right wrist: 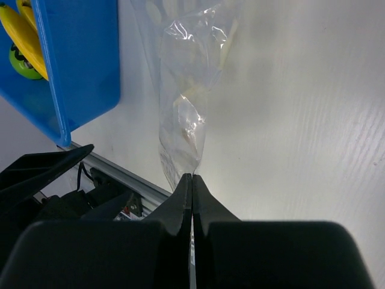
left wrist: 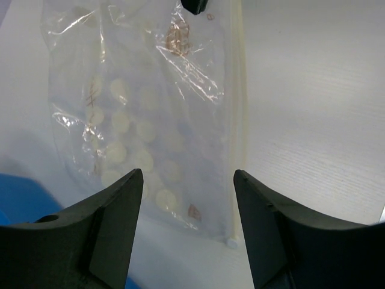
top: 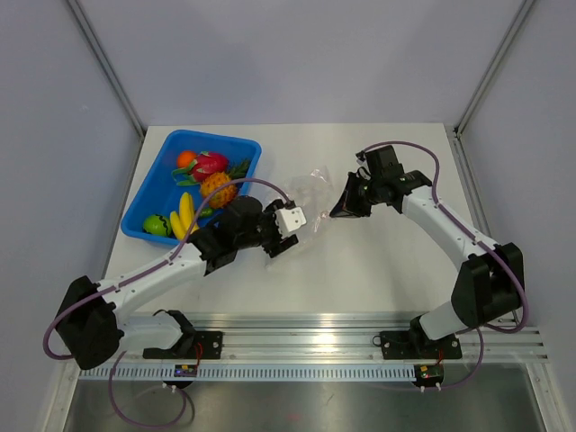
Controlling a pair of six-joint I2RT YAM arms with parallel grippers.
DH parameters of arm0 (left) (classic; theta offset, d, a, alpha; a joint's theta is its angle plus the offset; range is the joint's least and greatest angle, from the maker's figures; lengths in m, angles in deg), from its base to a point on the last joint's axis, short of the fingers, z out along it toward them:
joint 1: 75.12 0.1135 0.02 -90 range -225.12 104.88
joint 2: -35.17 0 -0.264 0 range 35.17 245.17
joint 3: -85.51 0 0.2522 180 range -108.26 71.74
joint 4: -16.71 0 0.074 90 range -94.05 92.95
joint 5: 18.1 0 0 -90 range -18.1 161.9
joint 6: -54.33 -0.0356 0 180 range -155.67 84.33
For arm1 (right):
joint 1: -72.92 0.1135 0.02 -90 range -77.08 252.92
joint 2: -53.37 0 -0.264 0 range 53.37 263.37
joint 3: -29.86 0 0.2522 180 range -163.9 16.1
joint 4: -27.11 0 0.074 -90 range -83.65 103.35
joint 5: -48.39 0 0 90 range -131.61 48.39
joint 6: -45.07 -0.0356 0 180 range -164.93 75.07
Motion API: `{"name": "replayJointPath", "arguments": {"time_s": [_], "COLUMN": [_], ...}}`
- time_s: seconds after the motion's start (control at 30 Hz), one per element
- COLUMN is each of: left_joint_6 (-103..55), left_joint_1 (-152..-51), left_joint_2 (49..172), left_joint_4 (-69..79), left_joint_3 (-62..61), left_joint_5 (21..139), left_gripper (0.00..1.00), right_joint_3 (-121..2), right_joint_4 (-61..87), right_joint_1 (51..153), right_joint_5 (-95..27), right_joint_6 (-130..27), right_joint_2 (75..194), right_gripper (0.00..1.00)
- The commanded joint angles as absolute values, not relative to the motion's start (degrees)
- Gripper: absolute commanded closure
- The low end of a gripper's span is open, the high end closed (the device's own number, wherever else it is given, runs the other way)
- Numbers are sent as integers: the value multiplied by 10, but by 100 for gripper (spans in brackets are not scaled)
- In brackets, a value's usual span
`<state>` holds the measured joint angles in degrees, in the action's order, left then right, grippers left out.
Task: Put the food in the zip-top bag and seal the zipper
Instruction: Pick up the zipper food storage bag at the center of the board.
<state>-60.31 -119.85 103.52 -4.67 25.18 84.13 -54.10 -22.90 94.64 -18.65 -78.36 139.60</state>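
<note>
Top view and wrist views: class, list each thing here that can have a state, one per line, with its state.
bag: no food seen inside, one edge pinched
zipper: cannot tell if sealed
food: all in the bin
bin: holding food
left gripper: open, over the bag, holding nothing
right gripper: shut on the bag

Bright, even light from overhead fills the top view, leaving only soft shadows on the white bench (top: 378, 261). The left wrist view is hazy: glare streaks the clear bag (left wrist: 144, 108), and the left pincer's fingers (left wrist: 102, 235) blur up close.
</note>
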Motion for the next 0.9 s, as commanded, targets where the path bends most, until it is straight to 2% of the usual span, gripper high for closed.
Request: {"name": "replayJointPath", "arguments": {"time_s": [0.0,0.17,0.3,0.37,0.5,0.63,0.8,0.87], "left_joint_6": [-590,-590,-565,-550,-553,-550,-539,-539], "left_joint_1": [-1215,-1242,-1257,-1278,-1309,-1311,-1313,-1313], "left_joint_2": [1054,1048,1032,1028,1046,1063,1076,1087], "left_joint_4": [0,0,27,63,87,96,135,141], "left_joint_3": [240,246,274,296,313,309,317,312], "left_joint_5": [870,878,832,801,692,676,627,621], "left_gripper": [35,32,33,37,40,41,52,52], "right_joint_3": [-571,-565,-553,-545,-536,-527,-525,-521], "right_joint_4": [-251,-255,-244,-236,-221,-208,-215,-215], "right_joint_1": [947,947,947,947,947,947,947,947], "right_joint_5": [-156,-149,-151,-157,-161,-157,-163,-161], "right_joint_6": [-794,-832,-864,-880,-901,-913,-906,-905], "right_joint_2": [1369,1368,1359,1352,1342,1339,1333,1332], "right_gripper": [100,100,100,100,100,100,100,100]}}
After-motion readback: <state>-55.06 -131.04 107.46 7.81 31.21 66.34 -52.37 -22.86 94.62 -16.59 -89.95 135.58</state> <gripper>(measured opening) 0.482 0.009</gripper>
